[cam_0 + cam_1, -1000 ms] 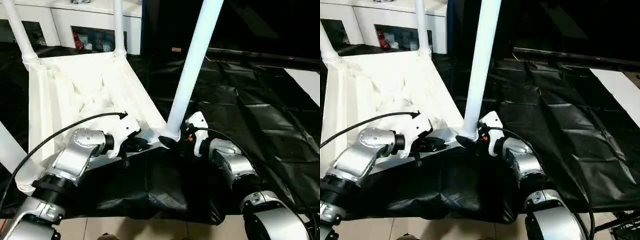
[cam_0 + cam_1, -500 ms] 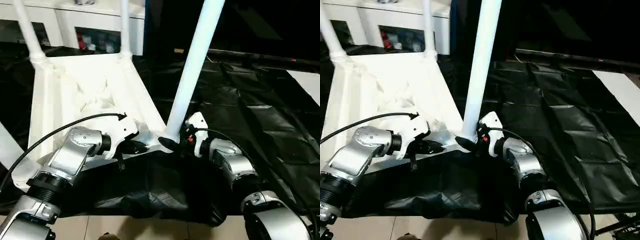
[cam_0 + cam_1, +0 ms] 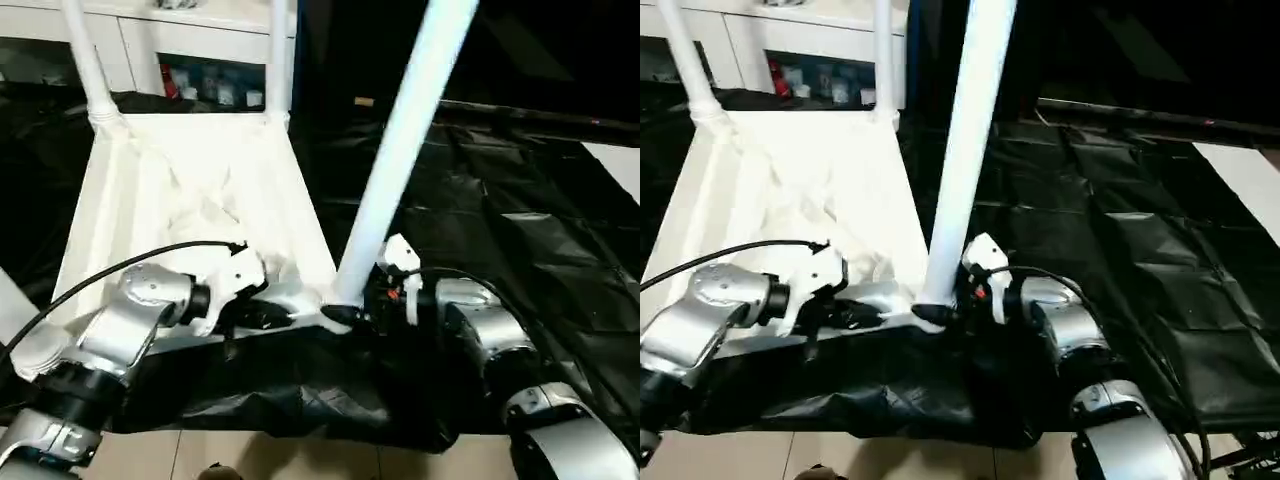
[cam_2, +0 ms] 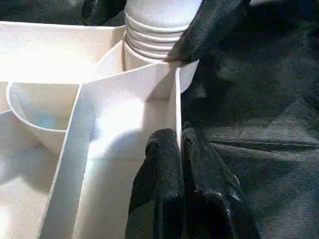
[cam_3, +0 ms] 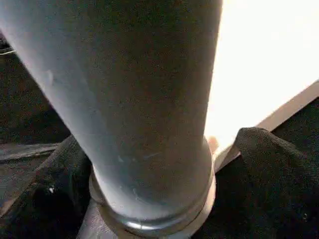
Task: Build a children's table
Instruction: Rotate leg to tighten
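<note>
Low in the frame, the left gripper (image 4: 182,149) is pressed shut on a rib of the upturned table top (image 3: 190,200). The right gripper (image 5: 149,164) straddles the leg (image 3: 400,150) base, fingers spread, apparently not clamping. Keep the top pinned while the leg is twisted home squarely. Both forearms reach inward, low.

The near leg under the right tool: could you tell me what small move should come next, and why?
Probably close the right tool on the near leg at its base and twist again: its fingers stand apart either side of the leg, the leg's base sits down on the socket, and the left tool pinches the tabletop's rim.
</note>
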### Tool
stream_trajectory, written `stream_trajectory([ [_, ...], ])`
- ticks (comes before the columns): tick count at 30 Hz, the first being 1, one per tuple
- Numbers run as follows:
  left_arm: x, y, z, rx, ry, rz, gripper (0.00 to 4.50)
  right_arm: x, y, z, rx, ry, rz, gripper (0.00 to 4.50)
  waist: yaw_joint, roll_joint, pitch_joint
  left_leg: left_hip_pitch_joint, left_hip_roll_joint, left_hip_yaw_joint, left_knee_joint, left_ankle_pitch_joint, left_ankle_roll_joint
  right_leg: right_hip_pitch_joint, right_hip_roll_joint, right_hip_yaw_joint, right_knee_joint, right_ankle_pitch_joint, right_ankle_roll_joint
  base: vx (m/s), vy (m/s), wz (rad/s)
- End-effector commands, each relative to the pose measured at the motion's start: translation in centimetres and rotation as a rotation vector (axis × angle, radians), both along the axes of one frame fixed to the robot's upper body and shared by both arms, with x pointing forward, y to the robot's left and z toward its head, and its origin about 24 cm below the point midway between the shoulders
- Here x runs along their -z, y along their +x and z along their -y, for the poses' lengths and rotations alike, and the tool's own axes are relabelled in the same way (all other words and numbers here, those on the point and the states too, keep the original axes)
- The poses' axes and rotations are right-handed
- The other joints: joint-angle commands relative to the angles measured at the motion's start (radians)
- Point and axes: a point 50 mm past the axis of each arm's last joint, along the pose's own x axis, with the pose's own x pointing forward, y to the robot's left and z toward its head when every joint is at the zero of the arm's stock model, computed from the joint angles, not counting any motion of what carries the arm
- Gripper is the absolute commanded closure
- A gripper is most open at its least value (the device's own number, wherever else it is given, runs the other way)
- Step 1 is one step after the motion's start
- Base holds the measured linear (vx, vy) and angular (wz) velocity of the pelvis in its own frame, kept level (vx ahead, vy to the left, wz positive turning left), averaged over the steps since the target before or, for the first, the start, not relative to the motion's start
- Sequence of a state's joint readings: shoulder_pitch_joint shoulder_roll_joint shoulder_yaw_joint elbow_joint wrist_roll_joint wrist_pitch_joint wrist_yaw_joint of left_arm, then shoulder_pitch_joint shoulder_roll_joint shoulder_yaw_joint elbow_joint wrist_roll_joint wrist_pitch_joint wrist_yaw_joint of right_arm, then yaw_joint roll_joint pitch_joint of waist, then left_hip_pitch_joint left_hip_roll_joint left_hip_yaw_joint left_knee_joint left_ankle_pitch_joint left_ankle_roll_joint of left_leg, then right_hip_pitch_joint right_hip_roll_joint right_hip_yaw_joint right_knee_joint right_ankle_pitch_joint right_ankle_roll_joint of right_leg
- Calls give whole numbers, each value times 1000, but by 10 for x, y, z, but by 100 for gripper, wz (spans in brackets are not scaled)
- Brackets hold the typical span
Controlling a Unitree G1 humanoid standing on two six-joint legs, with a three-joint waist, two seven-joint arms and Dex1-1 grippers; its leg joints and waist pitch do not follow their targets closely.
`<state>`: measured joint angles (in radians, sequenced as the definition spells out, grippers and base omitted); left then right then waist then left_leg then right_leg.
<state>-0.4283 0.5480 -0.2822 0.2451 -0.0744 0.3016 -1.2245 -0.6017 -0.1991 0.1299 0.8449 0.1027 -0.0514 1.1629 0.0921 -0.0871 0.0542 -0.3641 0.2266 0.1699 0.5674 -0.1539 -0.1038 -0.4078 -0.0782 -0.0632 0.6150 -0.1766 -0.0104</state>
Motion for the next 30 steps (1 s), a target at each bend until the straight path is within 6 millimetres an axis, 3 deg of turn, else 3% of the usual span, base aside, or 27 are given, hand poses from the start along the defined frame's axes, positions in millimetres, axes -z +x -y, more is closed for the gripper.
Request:
stream_trajectory([
  [1, 7, -9, 11, 75, -31, -57, 450, -2, 1, 4, -21, -14, 5, 34, 0, 21, -64, 16, 8, 8, -65, -292, -10, 47, -49, 39, -66, -220, -209, 0, 0, 0],
  [3, 7, -10, 10, 76, -31, -61, 450, -3, 0, 5, -29, -15, 1, 39, -2, 22, -64, 13, 7, 7, -65, -288, -10, 48, -48, 38, -65, -220, -207, 0, 0, 0],
  [5, 7, -10, 10, 74, -32, -62, 450, -3, 0, 5, -34, -16, 0, 71, -2, 23, -64, 15, 7, 7, -65, -290, -10, 47, -49, 38, -66, -222, -206, 0, 0, 0],
  [9, 7, -11, 10, 72, -42, -66, 450, -2, -1, 3, -41, -14, -6, 80, -2, 22, -65, 15, 7, 7, -64, -284, -7, 47, -49, 39, -65, -217, -208, 0, 0, 0],
  [15, 9, -5, 12, 11, -44, -43, 450, 6, -5, -3, -8, 10, -29, 141, -2, 23, -65, 14, 6, 7, -64, -282, -8, 46, -48, 38, -65, -216, -208, 0, 0, 0],
  [17, 11, 2, 15, -60, -41, -14, 450, 11, -3, -8, 90, 16, -28, 158, -3, 23, -60, 16, 6, 7, -67, -310, -14, 43, -48, 39, -70, -254, -201, 0, 0, 0],
  [19, 11, 5, 18, -94, -46, 2, 450, 14, 0, -10, 160, 10, -25, 171, -6, 22, -55, 23, 4, 3, -68, -383, -32, 39, -54, 38, -84, -400, -165, 0, 0, 0],
  [22, 10, 13, 27, -159, -53, 35, 450, 21, 6, -16, 333, -12, -36, 176, -11, 20, -51, 27, 1, -2, -70, -419, -44, 32, -56, 35, -98, -509, -126, 0, 0, 0],
  [24, 9, 21, 37, -210, -50, 70, 450, 26, 11, -24, 472, -5, -68, 179, -15, 23, -53, 25, 0, -7, -70, -426, -46, 34, -57, 31, -104, -552, -103, 0, 0, 0],
  [26, 8, 28, 45, -255, -40, 105, 450, 27, 14, -34, 582, 8, -101, 179, -23, 25, -50, 31, -3, -9, -68, -456, -49, 24, -54, 27, -112, -593, -86, 0, 0, 0],
  [30, 5, 34, 54, -286, -48, 146, 450, 23, 14, -56, 577, 25, -83, 179, -29, 23, -54, 29, -4, -12, -68, -473, -43, 22, -54, 22, -116, -584, -74, 0, 0, 0],
])
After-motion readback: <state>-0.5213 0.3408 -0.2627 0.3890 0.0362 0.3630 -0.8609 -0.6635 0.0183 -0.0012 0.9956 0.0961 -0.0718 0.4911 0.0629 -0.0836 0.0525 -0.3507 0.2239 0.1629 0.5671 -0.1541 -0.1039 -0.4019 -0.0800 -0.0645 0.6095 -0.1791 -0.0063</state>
